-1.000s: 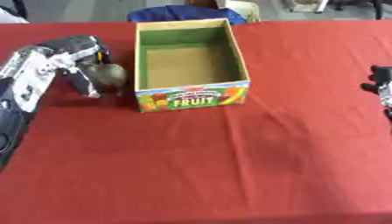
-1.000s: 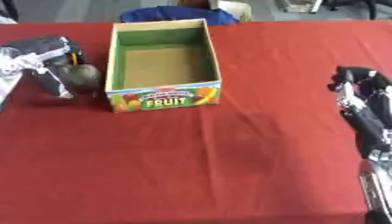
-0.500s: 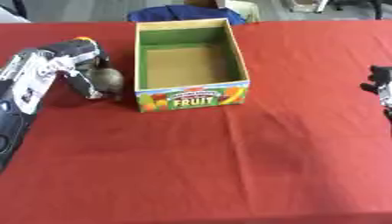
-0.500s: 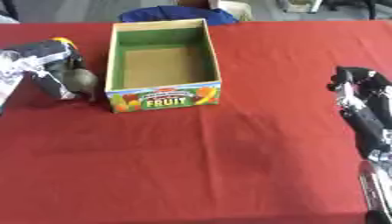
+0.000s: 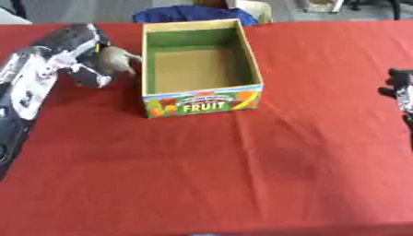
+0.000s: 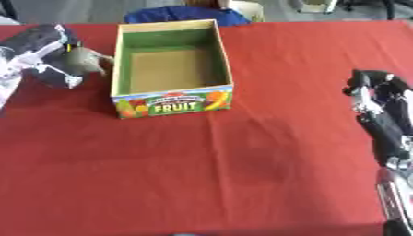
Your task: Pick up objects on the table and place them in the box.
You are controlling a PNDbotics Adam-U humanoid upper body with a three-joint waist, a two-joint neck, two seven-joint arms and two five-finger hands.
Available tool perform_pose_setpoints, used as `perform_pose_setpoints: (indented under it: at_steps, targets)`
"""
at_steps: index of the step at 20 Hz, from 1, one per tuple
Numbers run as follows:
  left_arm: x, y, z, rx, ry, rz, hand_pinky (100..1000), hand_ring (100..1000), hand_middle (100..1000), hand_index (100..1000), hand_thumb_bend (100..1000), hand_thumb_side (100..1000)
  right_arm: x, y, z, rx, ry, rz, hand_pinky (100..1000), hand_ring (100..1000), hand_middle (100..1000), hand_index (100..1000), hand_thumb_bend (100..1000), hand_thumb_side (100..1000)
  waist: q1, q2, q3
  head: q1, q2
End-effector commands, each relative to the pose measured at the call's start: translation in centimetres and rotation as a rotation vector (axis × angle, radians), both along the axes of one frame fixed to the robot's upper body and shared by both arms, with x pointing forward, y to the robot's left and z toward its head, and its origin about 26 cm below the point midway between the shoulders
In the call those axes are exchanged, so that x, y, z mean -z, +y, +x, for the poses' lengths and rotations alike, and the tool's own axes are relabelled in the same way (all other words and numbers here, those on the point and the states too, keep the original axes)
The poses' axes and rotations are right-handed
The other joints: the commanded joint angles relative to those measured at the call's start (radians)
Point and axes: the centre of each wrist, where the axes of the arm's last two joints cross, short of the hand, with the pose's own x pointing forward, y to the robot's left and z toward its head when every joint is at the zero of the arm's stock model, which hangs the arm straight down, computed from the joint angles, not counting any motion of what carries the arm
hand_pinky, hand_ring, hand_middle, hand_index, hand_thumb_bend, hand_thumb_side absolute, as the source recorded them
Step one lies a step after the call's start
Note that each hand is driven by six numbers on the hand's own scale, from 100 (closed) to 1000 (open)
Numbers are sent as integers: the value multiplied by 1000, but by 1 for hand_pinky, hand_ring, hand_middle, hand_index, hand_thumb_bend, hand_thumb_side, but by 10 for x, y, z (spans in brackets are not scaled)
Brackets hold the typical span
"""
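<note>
Left eye view shows the left hand (image 5: 80, 53) curled round a greyish-brown object (image 5: 115, 60) near the desk's (image 5: 242, 175) far left corner, just beside the box's (image 5: 202, 99) left wall. If released short of the rim, the object would likely strike the wall and fall outside. The right hand (image 6: 373, 90) idles at the right edge; whether it is open or closed I cannot tell.

The left hand (image 5: 77, 53) has risen toward 12 o'clock, lifting the brown object (image 5: 115, 60) off the cloth. The object now hangs beside the box's (image 5: 198, 99) left wall.
</note>
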Motion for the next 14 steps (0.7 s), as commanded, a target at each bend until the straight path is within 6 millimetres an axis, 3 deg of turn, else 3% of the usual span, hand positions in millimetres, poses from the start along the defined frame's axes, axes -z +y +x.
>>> perform_pose_setpoints:
  at_steps: [1, 6, 14]
  targets:
    - [-47, 4, -9, 4, -98, 27, 501, 318, 272, 384, 275, 100, -6, -4, 0, 7, -15, -18, 741, 886, 548, 645, 130, 327, 2, -18, -1, -2, -9]
    - [-86, -11, -15, 41, -188, -15, 505, 324, 277, 387, 275, 100, -5, -3, 0, 2, -12, -21, 741, 885, 548, 645, 130, 327, 4, -22, -6, 2, -7]
    - [-90, -54, 0, 115, -231, -31, 514, 339, 288, 395, 269, 100, -10, 2, 3, -35, -28, -31, 742, 886, 548, 645, 128, 327, 9, -8, -58, 37, -26]
